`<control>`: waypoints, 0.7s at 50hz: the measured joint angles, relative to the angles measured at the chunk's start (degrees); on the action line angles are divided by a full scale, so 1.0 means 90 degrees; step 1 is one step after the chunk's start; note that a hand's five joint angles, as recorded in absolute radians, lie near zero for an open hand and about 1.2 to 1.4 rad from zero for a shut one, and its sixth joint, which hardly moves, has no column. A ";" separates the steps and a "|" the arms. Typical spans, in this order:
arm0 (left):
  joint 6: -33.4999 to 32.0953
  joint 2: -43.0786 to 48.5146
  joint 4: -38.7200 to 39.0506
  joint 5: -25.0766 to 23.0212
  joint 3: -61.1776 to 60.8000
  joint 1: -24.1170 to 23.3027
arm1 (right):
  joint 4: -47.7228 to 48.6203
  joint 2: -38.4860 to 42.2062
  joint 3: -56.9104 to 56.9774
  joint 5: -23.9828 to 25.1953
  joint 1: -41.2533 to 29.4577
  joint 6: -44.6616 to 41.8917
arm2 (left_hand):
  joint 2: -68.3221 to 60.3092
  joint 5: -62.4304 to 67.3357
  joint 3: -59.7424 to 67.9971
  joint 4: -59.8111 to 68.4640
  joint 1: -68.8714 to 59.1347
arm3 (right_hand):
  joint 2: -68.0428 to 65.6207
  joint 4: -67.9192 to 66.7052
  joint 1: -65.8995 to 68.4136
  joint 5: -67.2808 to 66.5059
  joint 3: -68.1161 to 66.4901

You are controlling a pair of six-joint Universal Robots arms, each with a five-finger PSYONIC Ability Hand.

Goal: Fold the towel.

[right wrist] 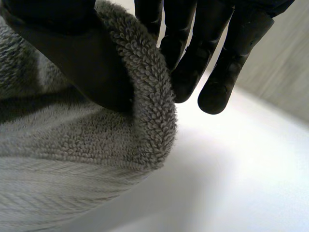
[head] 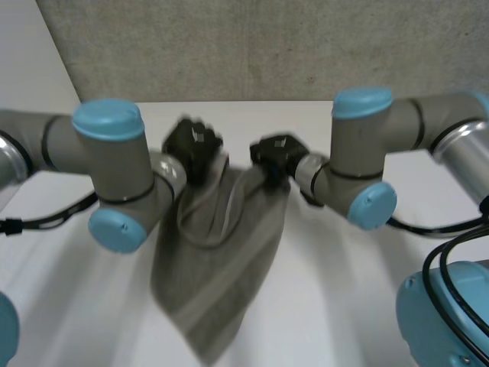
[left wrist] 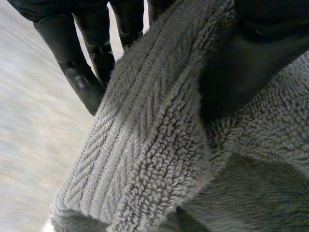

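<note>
A grey towel (head: 218, 260) hangs above the white table (head: 367, 306), held up by both hands at its top edge and sagging between them. My left hand (head: 192, 145) grips the towel's top left corner. In its wrist view the thumb (left wrist: 246, 72) presses the ribbed band of the towel (left wrist: 145, 145) against the fingers (left wrist: 79, 77). My right hand (head: 276, 157) grips the top right corner. There the thumb (right wrist: 82, 63) pinches the towel's edge (right wrist: 149, 111) against the fingers (right wrist: 193, 63). The towel's lowest point hangs down near the table's front.
A grey wall (head: 267, 46) runs behind the table's far edge. Both arms (head: 114, 176) bend inward over the table, elbows wide to either side of the hanging towel.
</note>
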State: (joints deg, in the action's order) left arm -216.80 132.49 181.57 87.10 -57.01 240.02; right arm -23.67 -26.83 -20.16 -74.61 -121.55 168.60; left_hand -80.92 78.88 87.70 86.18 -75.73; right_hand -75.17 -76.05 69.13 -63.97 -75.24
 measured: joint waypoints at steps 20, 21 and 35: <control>0.2295 -0.1094 0.3267 0.3362 0.1672 0.0572 | 0.3380 -0.2559 -0.0725 -0.1205 0.0383 -0.0624 | -0.0455 0.0120 0.0044 0.0070 0.0000 | -0.0099 0.0000 0.0000 -0.0002 -0.0060; 0.2318 -0.1100 0.3249 0.3355 0.1574 0.0578 | 0.3364 -0.2614 -0.0890 -0.1132 0.0377 -0.0703 | -0.0455 0.0120 0.0044 0.0070 0.0000 | -0.0099 0.0000 0.0000 -0.0002 -0.0060; 0.2990 -0.1176 0.3091 0.2486 -0.2052 0.0566 | 0.3040 -0.2787 -0.4129 -0.0278 0.0128 -0.2219 | -0.0455 0.0120 0.0055 0.0070 0.0000 | -0.0100 -0.0001 0.0000 -0.0060 -0.0060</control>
State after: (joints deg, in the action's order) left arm -189.88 121.90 209.40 109.48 -75.48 245.12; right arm 3.68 -51.91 -57.32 -77.11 -120.39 148.63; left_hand -85.01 79.96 88.20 86.81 -75.73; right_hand -76.06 -76.05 69.13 -64.51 -75.79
